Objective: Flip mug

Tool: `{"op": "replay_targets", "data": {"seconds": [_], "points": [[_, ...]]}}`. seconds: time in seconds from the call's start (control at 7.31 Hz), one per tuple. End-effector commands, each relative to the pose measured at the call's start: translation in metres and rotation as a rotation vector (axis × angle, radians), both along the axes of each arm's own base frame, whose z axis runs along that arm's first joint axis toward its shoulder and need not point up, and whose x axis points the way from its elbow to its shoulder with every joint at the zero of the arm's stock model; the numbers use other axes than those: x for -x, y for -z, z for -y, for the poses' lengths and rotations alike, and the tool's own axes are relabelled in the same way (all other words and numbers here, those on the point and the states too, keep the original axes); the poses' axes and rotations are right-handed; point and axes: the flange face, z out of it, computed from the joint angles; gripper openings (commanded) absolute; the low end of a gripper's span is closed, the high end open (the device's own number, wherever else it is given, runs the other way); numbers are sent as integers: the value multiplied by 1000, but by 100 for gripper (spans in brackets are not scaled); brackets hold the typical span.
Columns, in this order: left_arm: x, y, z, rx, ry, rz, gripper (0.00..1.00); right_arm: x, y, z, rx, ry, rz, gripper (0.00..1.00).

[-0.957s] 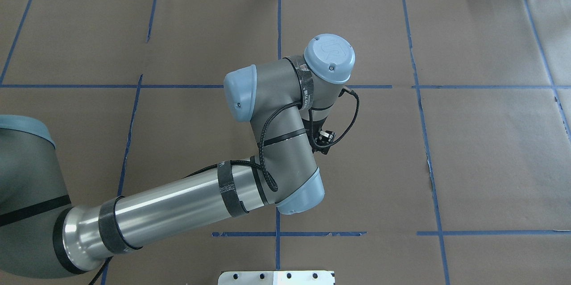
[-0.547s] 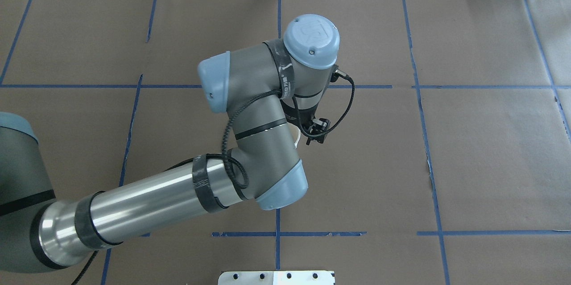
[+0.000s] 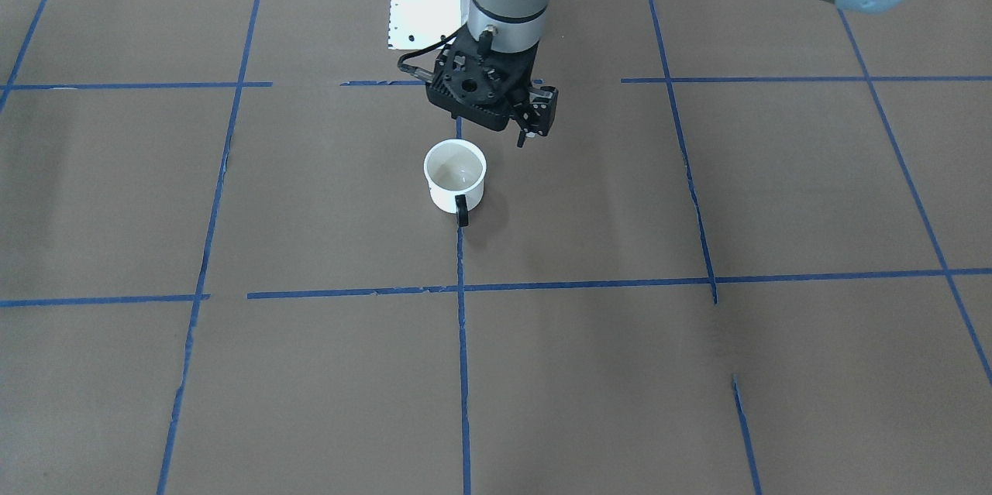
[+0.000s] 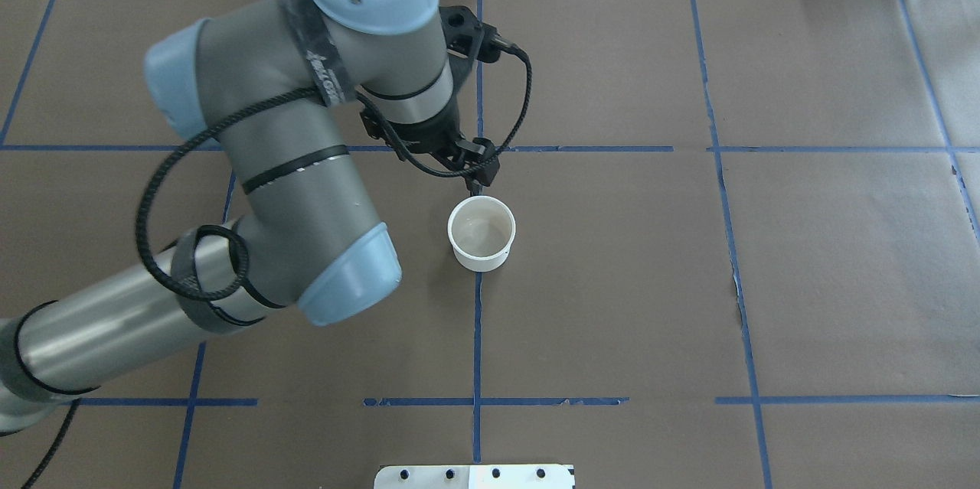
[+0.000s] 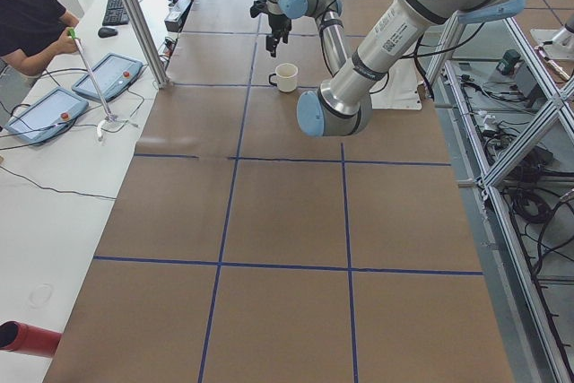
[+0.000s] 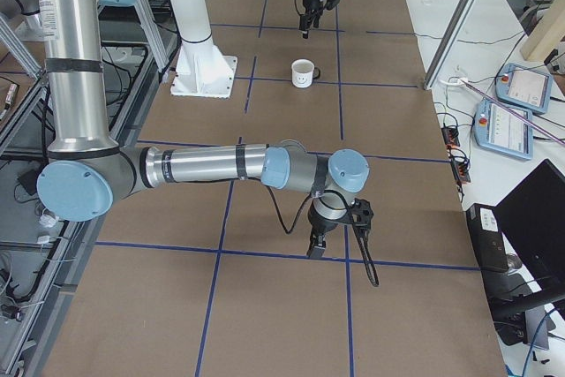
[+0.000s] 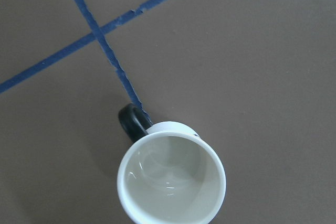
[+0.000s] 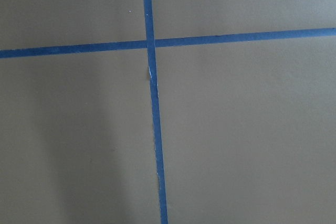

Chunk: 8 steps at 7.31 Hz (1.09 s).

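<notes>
- Overhead exterior view, reading from the left: the left arm point(image 4: 253, 190) reaches in, and just past its wrist the mug point(image 4: 481, 233) stands on its base, mouth up, with nothing gripping it. I judge the flip to be done, so the step in hand is getting that arm clear.
- To do it well, the left gripper point(image 6: 305, 28) should rise straight up before it swings aside, so nothing brushes the flared rim or the black handle point(image 3: 463, 213). A small, light mug like this would probably tip or skate on the brown paper point(image 4: 612, 282) at a slight knock.
- The left gripper carries nothing. Neither the front-facing nor the overhead view shows its fingers plainly, but they are parted.
- From that gripper the mug lies below, roughly straight under the fingertips, with clear air between them.
- The left wrist camera catches the mug at the bottom edge of its view. The inside is bare, and the handle points away from the robot along the blue tape line point(image 7: 100, 40).
- The smiley face point(image 6: 303, 79) is turned toward the robot's right.
- The right gripper point(image 6: 315, 249) hangs low over the paper, well apart from the mug and off toward the robot's right. Only a side view shows it, so I cannot tell its state.
</notes>
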Motion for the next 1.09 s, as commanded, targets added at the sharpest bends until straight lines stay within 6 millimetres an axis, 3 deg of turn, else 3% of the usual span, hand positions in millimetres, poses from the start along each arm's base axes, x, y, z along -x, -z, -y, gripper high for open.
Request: {"op": "replay_targets", "data": {"seconds": [0.0,0.27,0.55,0.68,0.96], "points": [[97,-40,28,1,67,-32,100,0,0,0,1,0,0,100],[139,-91,57,-83,29,33,100,0,0,0,1,0,0,100],[222,-162,93,43,131,40,100,0,0,0,1,0,0,100],[284,-223,102,100,217,41,100,0,0,0,1,0,0,100],[367,-341,82,154,182,58,100,0,0,0,1,0,0,100]]}}
